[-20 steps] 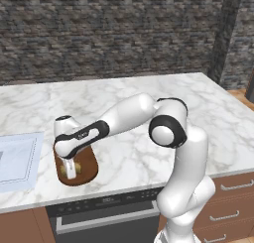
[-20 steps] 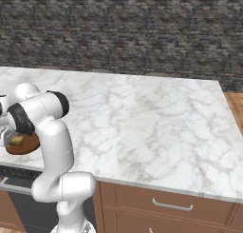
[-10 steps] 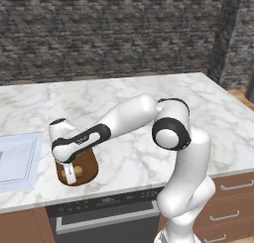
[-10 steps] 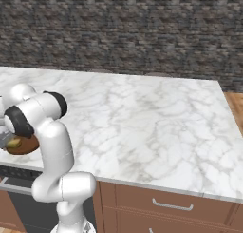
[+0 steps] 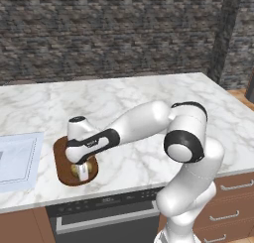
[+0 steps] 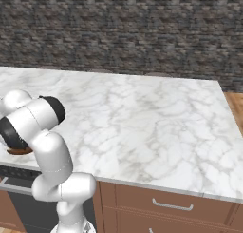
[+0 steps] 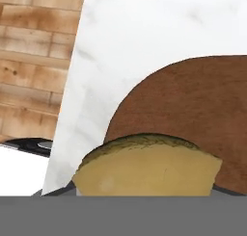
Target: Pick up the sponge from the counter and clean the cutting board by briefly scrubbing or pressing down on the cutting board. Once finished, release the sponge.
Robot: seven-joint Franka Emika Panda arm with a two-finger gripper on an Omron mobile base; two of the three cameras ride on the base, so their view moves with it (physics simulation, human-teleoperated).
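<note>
The dark brown cutting board (image 5: 63, 157) lies near the front edge of the white marble counter (image 5: 149, 103). My gripper (image 5: 82, 172) points straight down over the board's front half, shut on the yellow-tan sponge (image 5: 78, 170), which rests against the board. In the hand view the sponge (image 7: 144, 168) bulges across the bottom and hides my fingertips, with the cutting board (image 7: 193, 110) right beyond it. In the right base view my own arm covers all but a brown sliver of the board (image 6: 19, 151).
A pale bluish-white rectangular panel (image 5: 17, 157) lies just left of the board. The counter's front edge (image 5: 114, 190) runs close below the board, above dark oven fronts and wooden drawers (image 5: 225, 207). A stone wall (image 5: 109, 33) backs the counter. Wooden floor (image 7: 34, 61) shows past the counter's edge.
My hand, with the sponge held, has slid a little to the right across the board's front half. The board has stayed where it was.
</note>
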